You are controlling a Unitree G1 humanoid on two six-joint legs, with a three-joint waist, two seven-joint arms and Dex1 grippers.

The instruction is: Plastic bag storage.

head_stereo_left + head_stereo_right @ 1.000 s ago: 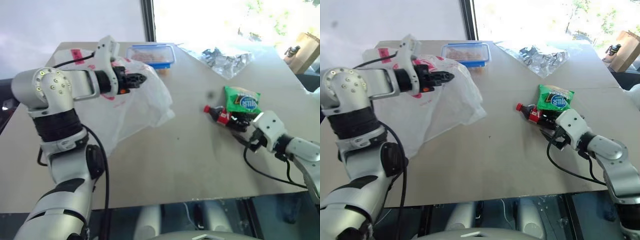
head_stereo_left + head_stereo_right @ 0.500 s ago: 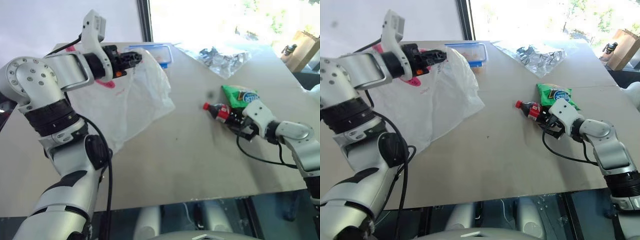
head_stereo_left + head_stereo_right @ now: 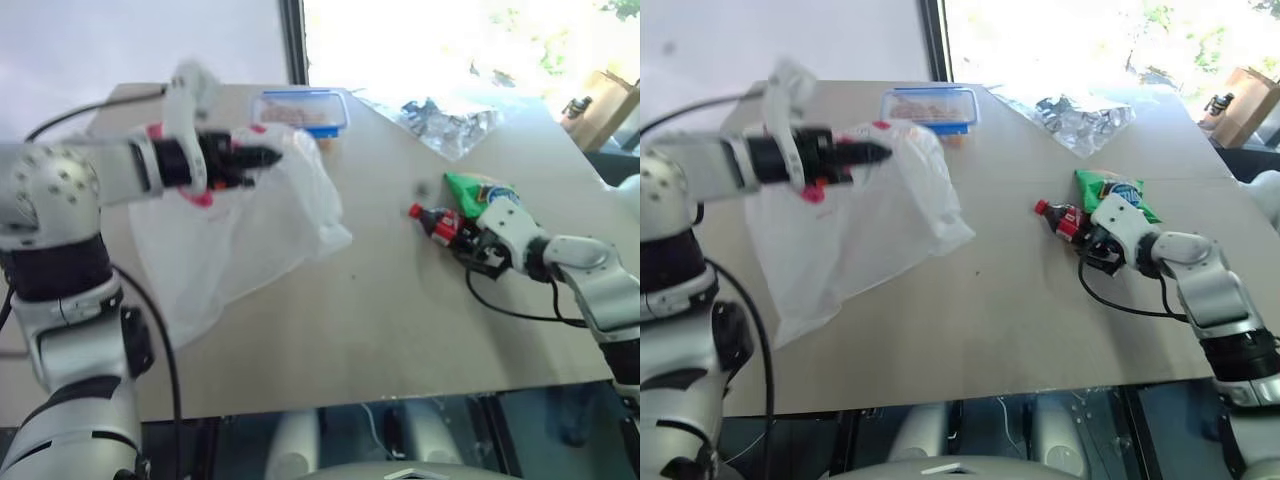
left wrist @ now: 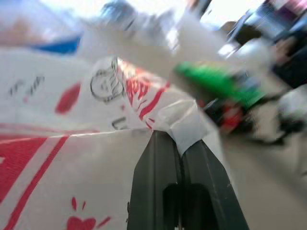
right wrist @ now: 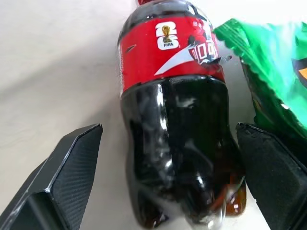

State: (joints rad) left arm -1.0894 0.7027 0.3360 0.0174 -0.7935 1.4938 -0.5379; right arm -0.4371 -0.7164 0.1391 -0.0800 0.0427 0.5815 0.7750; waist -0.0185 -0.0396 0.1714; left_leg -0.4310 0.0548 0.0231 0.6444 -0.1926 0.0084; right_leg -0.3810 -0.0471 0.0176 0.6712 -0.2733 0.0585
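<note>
Head stereo pair looking forward and down across the table [image 3: 380, 330], both sharing its whole top, left wrist camera tight against the plastic bag [image 4: 72, 158], right wrist camera close over a cola bottle [image 5: 177, 134]

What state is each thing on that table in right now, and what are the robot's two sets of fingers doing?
Large thin white plastic bag with red print: one edge lifted, the rest draped on the table.
Left fingers: shut on the bag.
Right fingers: open either side of the bottle.
Dark cola bottle with red label: lying on its side, capped.
Green snack packet: lying flat beside the bottle.
Blue-rimmed clear lunchbox: lid on.
</note>
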